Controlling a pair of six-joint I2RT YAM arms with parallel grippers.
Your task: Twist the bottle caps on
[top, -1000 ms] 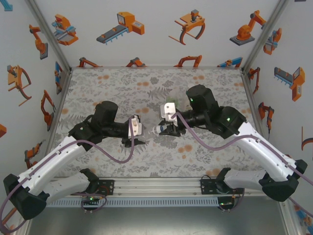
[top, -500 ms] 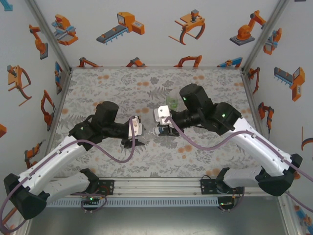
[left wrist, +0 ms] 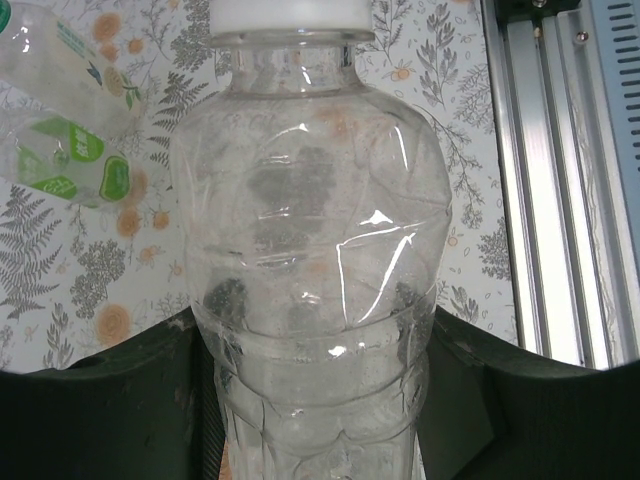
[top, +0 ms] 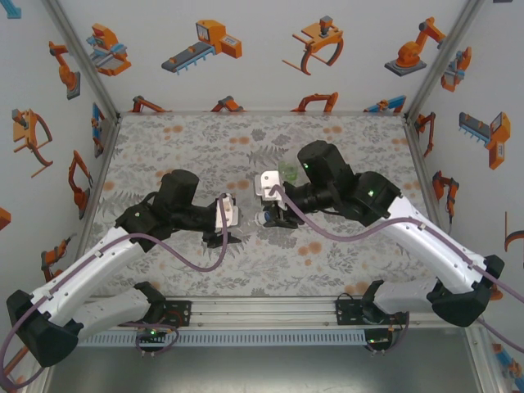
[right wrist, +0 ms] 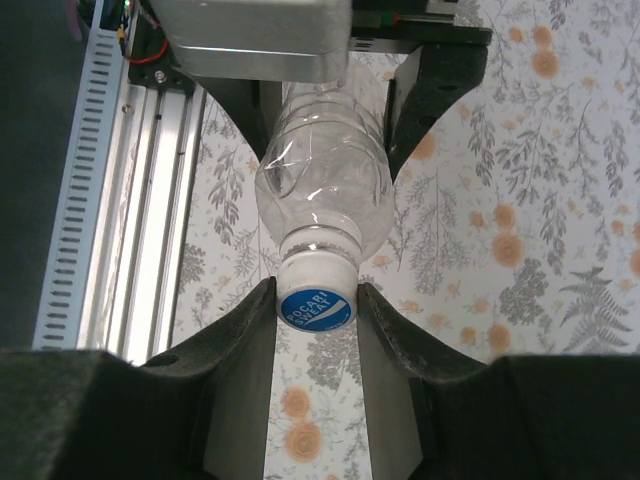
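A clear bottle (left wrist: 310, 250) is held level above the table, and my left gripper (left wrist: 315, 400) is shut on its body. A cap (right wrist: 316, 308) with a blue top and white side sits on the bottle's neck (right wrist: 318, 245). My right gripper (right wrist: 317, 295) is shut on that cap, one finger on each side. From the top, the left gripper (top: 229, 233) and the right gripper (top: 274, 217) face each other with the bottle (top: 248, 223) between them. A labelled green-and-white bottle (left wrist: 70, 130) lies on the table. A green-tinted bottle (top: 288, 170) lies behind the right wrist.
The aluminium rail (left wrist: 560, 180) at the table's near edge runs well away from the held bottle, and it shows as the rail (right wrist: 130, 200) in the right wrist view. The floral table surface (top: 180, 155) stretches to the walls at the back and the left.
My right arm has moved left toward the bottle's neck and its wrist has turned. The left arm and the bottle have stayed put.
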